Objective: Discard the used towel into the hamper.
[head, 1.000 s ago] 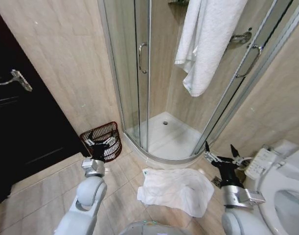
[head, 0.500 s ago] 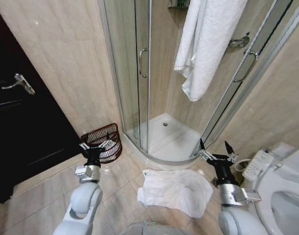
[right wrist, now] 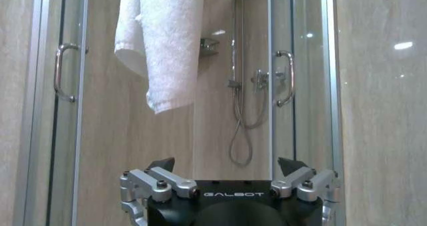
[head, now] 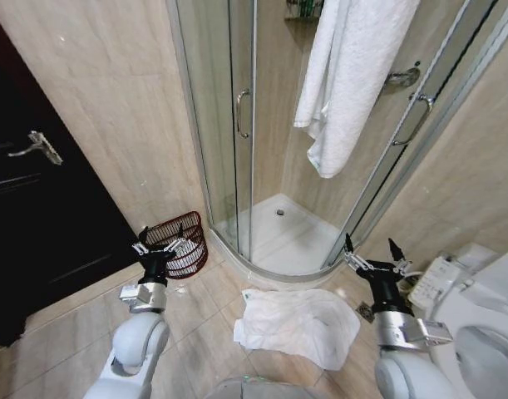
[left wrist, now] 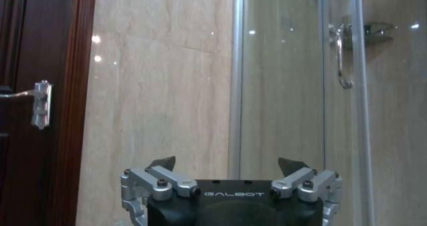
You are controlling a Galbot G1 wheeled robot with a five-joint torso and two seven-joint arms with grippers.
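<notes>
White towel (head: 297, 324) lies on floor tiles between both wide-spread, empty claws

A: What's on the floor (head: 204, 320)?
B: Beige tiles, pale grout. White towel (head: 299, 324) lying crumpled, approx. mid-floor, just in front of the shower tray (head: 278, 237).
A: Anything else down there?
B: Hamper (head: 180, 243), dark reddish wire, standing by the wall btw. the dark door and the shower. Well apart from the towel.
</notes>
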